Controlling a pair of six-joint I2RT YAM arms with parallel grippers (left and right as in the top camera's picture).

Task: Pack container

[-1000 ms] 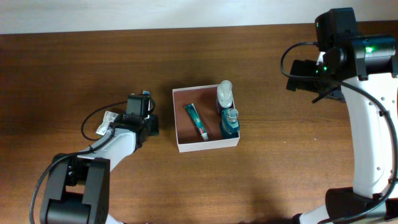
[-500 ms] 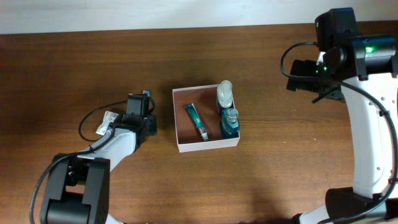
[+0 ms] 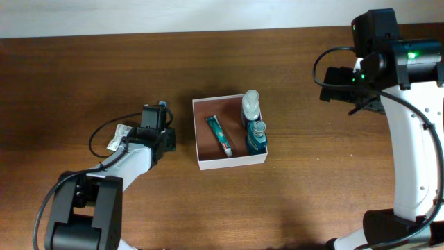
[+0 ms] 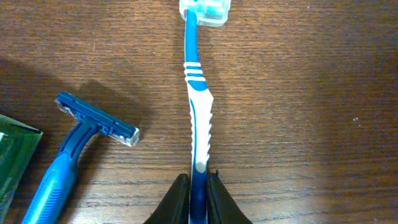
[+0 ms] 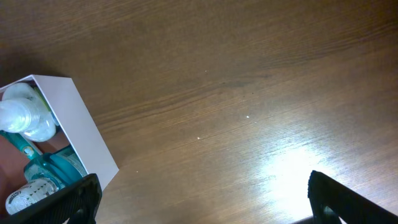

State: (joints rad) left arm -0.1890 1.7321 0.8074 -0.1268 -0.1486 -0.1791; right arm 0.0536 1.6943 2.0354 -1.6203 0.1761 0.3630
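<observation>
The container (image 3: 232,162) is a square white-walled box with a reddish-brown inside at the table's middle. It holds a toothpaste tube (image 3: 219,135), a clear white-capped bottle (image 3: 250,105) and a teal bottle (image 3: 257,137). My left gripper (image 4: 198,186) is shut on the handle end of a blue and white toothbrush (image 4: 198,106) that lies along the table, left of the box. In the overhead view this gripper (image 3: 158,136) hides the brush. My right gripper (image 5: 205,199) is open and empty, high up to the right of the container's corner (image 5: 81,143).
A blue razor (image 4: 74,149) lies just left of the toothbrush, and a green packet (image 4: 12,162) lies at the far left edge. A small packet (image 3: 118,135) shows beside the left arm in the overhead view. The table is dark wood.
</observation>
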